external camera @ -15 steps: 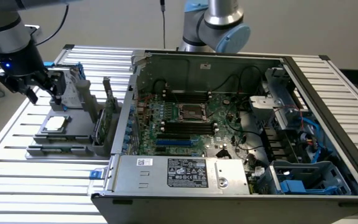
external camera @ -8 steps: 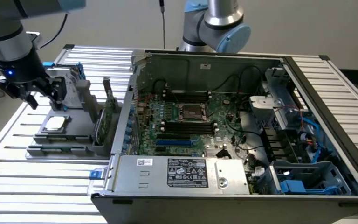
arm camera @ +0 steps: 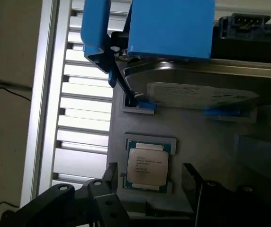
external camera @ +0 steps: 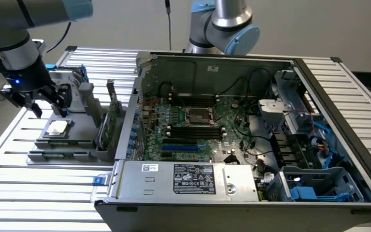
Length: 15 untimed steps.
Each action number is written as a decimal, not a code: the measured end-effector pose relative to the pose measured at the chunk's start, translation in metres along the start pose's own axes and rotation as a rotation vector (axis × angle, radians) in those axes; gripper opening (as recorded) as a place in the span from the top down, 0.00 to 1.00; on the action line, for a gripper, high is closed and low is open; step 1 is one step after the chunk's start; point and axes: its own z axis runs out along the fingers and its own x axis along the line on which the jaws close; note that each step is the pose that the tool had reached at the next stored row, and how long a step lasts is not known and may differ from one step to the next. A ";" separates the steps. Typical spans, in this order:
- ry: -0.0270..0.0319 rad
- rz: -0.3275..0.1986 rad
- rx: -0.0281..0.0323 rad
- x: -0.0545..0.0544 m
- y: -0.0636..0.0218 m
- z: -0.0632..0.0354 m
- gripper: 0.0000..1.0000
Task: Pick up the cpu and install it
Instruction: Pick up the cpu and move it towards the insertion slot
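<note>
The cpu [external camera: 57, 127], a small square chip with a pale silvery top, lies flat in a recess of a grey holder [external camera: 63, 142] on the slatted table, at the exterior view's left. My gripper [external camera: 46, 107] hangs just above and slightly behind it, open, with nothing between its dark fingers [external camera: 62, 99]. In the wrist view the cpu [arm camera: 147, 166] sits in its grey seat between the two fingertips [arm camera: 111, 171], with gaps on both sides. The dark metal-framed socket [external camera: 197, 115] sits in the middle of the motherboard inside the open computer case.
A silver hard drive in a blue frame [arm camera: 197, 90] stands on the holder just beyond the cpu. Upright cards [external camera: 111, 121] stand between the holder and the case wall [external camera: 134, 111]. A second arm [external camera: 224, 29] rises behind the case. The table edge [external camera: 5, 140] runs close by.
</note>
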 end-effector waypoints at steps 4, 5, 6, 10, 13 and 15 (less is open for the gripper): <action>0.0000 0.000 -0.0001 0.000 -0.0007 0.0074 0.35; -0.0001 0.000 0.0000 -0.001 -0.0009 0.0092 0.35; 0.0000 0.000 0.0000 -0.001 -0.0010 0.0110 0.35; 0.0001 0.000 0.0000 -0.001 -0.0016 0.0181 0.35; 0.0000 0.000 0.0000 -0.001 -0.0021 0.0237 0.35; 0.0001 0.000 0.0000 -0.001 -0.0025 0.0272 0.35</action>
